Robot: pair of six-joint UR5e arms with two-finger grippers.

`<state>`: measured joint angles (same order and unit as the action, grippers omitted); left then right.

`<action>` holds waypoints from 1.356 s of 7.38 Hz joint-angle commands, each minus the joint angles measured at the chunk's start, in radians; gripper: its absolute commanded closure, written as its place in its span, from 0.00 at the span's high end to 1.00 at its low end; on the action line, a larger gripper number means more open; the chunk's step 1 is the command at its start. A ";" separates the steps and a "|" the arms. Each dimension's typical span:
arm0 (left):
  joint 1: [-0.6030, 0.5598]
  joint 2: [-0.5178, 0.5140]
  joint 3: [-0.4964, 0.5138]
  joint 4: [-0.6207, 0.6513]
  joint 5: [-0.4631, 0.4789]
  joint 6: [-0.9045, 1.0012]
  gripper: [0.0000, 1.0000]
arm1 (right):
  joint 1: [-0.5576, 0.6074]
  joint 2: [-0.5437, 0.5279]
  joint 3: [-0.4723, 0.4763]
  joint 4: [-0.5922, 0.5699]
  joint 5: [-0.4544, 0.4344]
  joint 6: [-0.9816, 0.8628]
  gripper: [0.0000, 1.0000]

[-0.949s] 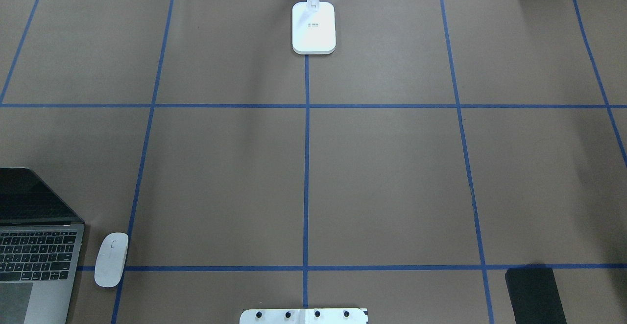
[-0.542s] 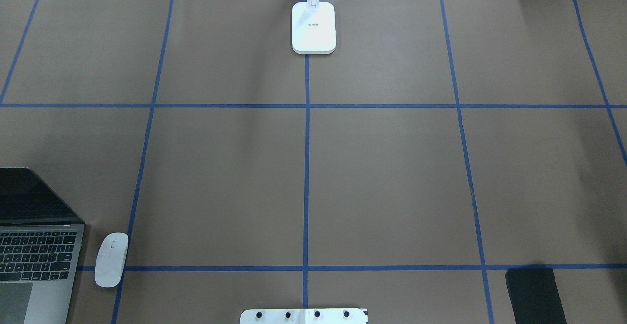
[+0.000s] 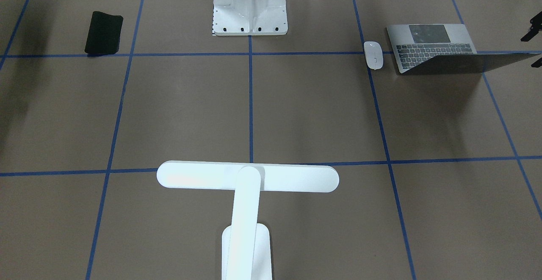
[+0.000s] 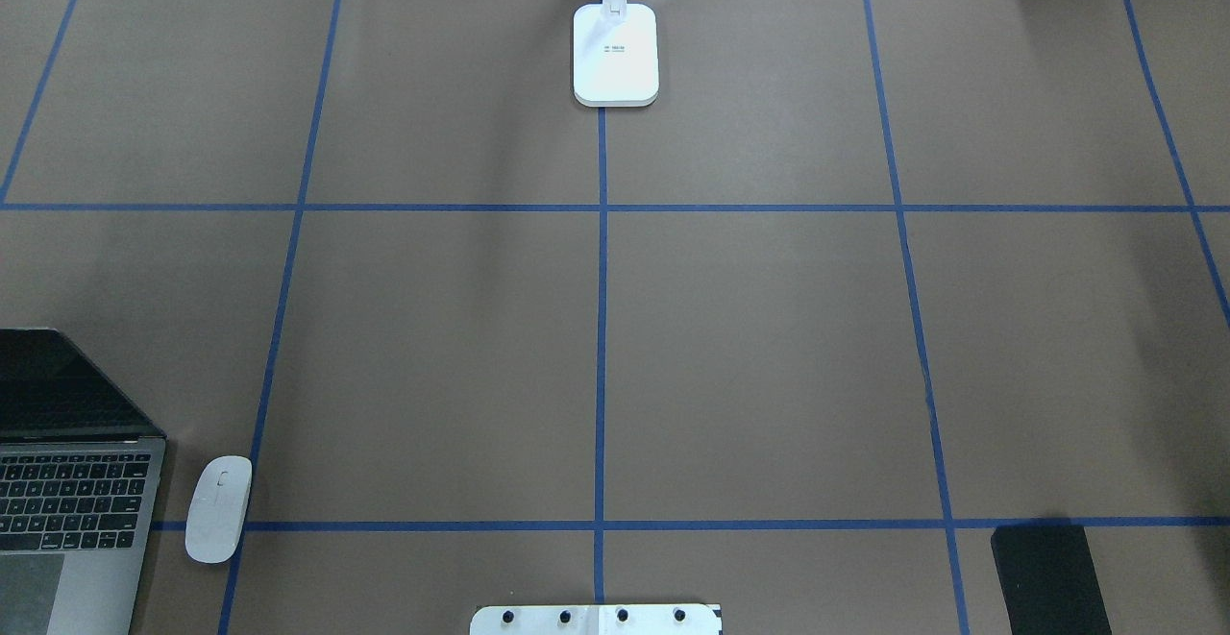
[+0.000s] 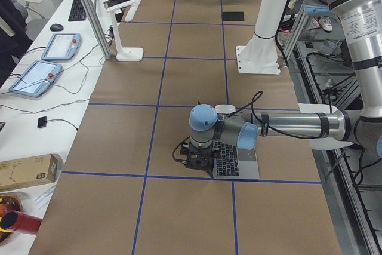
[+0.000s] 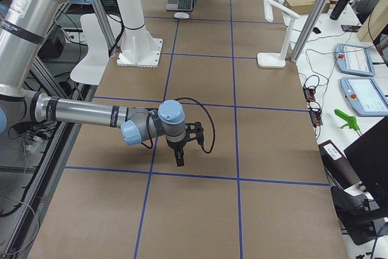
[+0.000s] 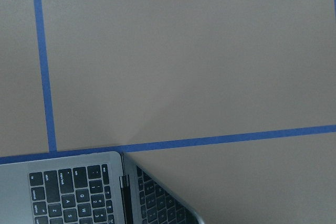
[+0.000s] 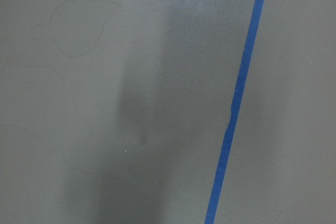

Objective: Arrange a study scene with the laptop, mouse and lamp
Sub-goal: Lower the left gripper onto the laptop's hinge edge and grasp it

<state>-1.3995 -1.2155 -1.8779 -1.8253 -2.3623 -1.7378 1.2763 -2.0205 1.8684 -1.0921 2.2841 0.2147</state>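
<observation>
The worktop is covered in brown paper gridded with blue tape. The overhead view shows neither arm; the side views do, and the front-facing view just catches the left one. The left arm reaches out low and level from the robot-side edge, its wrist bent over the laptop. The left pincer hangs above the lid side of the laptop. It is released. The right arm is likewise stretched low and level, and the right pincer points straight down over bare paper near a tape line. Its state cannot be told. The right wrist view shows only paper and tape, while the left wrist view shows one keyboard corner and the hinge of the laptop. The white mounting bracket stands at the middle of the robot-side edge. The laptop lies open with a dark screen near the robot-side edge, toward the left end. The lamp stands at the middle of the operator-side edge. The overhead view shows only its base, whereas the front-facing view shows the full T-bar. A black mat lies near the robot-side edge, toward the right end. The mouse lies just beside the laptop on the laptop's right, apart from it.
</observation>
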 commanded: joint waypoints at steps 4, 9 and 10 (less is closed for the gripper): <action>0.034 0.002 0.016 0.008 0.002 -0.002 0.66 | 0.000 -0.004 0.000 0.003 0.002 0.000 1.00; 0.034 0.001 0.014 0.009 -0.002 -0.002 0.00 | -0.002 -0.004 0.000 0.003 0.002 0.000 1.00; 0.034 0.001 0.013 0.009 -0.008 -0.003 0.00 | -0.002 -0.006 0.000 0.003 0.000 0.000 1.00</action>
<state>-1.3653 -1.2149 -1.8640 -1.8163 -2.3647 -1.7399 1.2754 -2.0253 1.8684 -1.0891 2.2853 0.2148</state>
